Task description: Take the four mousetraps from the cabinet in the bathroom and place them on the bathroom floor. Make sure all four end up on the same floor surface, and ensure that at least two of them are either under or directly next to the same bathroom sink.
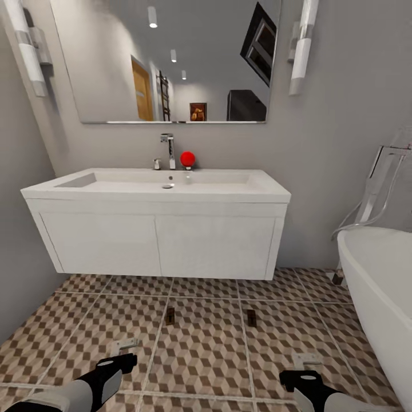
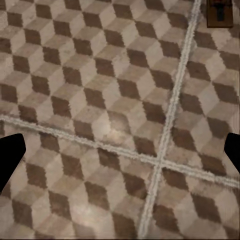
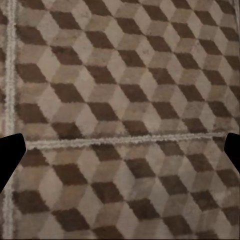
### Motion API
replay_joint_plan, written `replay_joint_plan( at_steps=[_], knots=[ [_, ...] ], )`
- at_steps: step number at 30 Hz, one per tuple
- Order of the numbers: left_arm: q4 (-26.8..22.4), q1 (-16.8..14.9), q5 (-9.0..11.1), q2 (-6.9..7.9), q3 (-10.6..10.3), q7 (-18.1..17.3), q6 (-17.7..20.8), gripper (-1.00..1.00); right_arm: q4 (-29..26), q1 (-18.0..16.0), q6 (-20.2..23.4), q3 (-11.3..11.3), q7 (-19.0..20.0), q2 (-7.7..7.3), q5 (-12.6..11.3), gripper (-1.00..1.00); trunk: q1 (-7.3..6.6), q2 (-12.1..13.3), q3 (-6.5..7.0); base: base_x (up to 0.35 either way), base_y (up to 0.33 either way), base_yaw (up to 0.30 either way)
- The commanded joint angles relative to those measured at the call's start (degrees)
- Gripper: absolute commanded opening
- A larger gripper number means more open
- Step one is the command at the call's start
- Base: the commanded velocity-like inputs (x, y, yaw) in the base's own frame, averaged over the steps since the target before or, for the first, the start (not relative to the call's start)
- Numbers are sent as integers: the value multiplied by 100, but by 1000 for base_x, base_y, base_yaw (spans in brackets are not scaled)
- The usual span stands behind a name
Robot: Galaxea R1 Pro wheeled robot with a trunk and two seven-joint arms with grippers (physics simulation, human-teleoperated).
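Left gripper (image 1: pixel 127 345): low at the near left of the head view, held over the floor; its fingers are spread wide with nothing between them. In the left wrist view the two dark fingertips (image 2: pixel 10 155) sit at opposite edges with bare tile between.
Right gripper (image 1: pixel 306 360): low at the near right, also over the floor; fingers apart and empty. The right wrist view shows its dark fingertips (image 3: pixel 10 157) far apart over patterned tile.
Mousetraps: two lie flat on the floor. The left mousetrap (image 1: pixel 170 316) sits just right of a grout line, in front of the vanity's middle; it also shows at the corner of the left wrist view (image 2: pixel 219 12). The right mousetrap (image 1: pixel 251 318) lies level with it, well apart to the right, below the vanity's right end.
Bathroom floor (image 1: pixel 200 343): square tiles in a brown, beige and cream cube pattern with pale grout.
Sink (image 1: pixel 166 184): long white trough on a wall-hung white vanity (image 1: pixel 160 243), far centre, with a chrome tap (image 1: pixel 168 150) and a red ball (image 1: pixel 187 158) just right of the tap.
Mirror (image 1: pixel 171 57): on the wall above the sink.
Bathtub (image 1: pixel 380 286): white, at the right edge.
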Motion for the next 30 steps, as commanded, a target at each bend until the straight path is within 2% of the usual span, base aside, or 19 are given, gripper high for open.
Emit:
replay_joint_plan(
  at_steps=[1,9,22,30],
  knots=[
    [3,37,54,0,-50,10,-15,100,17,35,-23,-33,-18,-1,55,100,-4,-1,18,0,0,0],
    [3,310,60,0,-50,7,-15,100,17,308,-22,-30,-15,-61,59,100,-24,10,195,0,0,0],
    [3,792,61,-16,-50,-34,-11,100,20,737,-30,-30,2,-154,55,100,-310,531,428,0,0,0],
    [3,1189,62,-43,-50,-335,-12,100,21,1138,-30,-24,26,-160,55,100,-486,852,572,0,0,0]
  ],
)
